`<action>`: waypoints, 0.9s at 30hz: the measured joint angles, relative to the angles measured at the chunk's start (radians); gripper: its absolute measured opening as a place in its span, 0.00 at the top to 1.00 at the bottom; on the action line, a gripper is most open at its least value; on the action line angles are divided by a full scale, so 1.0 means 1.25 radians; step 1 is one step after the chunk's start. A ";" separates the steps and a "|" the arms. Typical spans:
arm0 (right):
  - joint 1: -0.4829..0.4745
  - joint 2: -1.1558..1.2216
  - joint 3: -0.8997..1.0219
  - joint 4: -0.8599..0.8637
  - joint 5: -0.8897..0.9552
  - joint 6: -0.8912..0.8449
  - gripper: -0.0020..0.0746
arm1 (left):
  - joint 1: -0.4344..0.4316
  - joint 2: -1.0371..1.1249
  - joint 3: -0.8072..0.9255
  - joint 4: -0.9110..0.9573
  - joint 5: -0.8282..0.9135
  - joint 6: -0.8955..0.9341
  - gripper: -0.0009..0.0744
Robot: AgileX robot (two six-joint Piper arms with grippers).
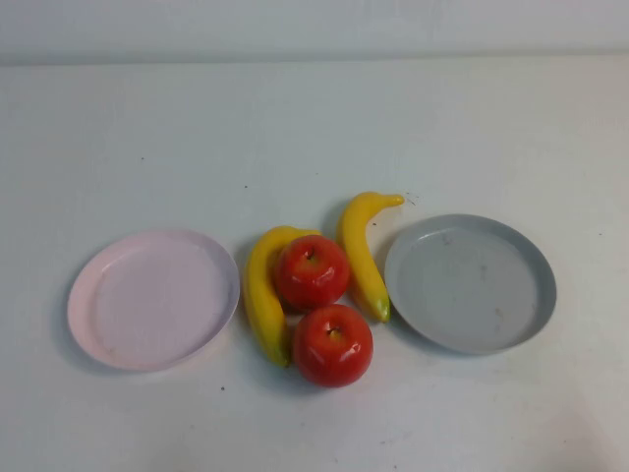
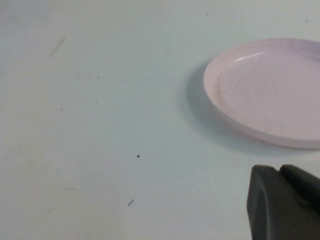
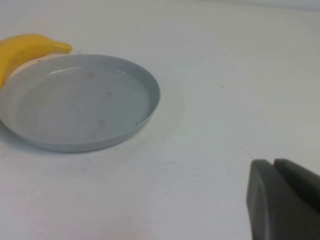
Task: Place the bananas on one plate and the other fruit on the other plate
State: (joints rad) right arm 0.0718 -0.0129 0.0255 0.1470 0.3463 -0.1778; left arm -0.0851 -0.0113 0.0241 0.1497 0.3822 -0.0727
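In the high view a pale pink plate (image 1: pixel 152 299) lies at the left and a grey-blue plate (image 1: pixel 470 283) at the right, both bare. Between them lie two yellow bananas (image 1: pixel 262 293) (image 1: pixel 362 252) and two red apples (image 1: pixel 312 272) (image 1: pixel 333 344), all on the table. Neither arm shows in the high view. My left gripper (image 2: pixel 280 172) is shut with nothing in it, hovering over bare table beside the pink plate (image 2: pixel 272 92). My right gripper (image 3: pixel 274 165) is shut and holds nothing, off to the side of the grey plate (image 3: pixel 80 102), with a banana tip (image 3: pixel 30 47) behind that plate.
The white table (image 1: pixel 314 128) runs back to a pale wall along the far edge. The fruit are clustered tight together, the apples touching the left banana. Small dark specks mark the tabletop (image 2: pixel 138 156).
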 joint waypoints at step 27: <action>0.000 0.000 0.000 0.000 0.000 0.000 0.99 | 0.000 0.000 0.001 -0.003 -0.031 -0.008 0.99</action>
State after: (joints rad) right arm 0.0718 -0.0129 0.0255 0.1470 0.3463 -0.1778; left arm -0.0851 -0.0113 0.0248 0.1459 0.3432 -0.0827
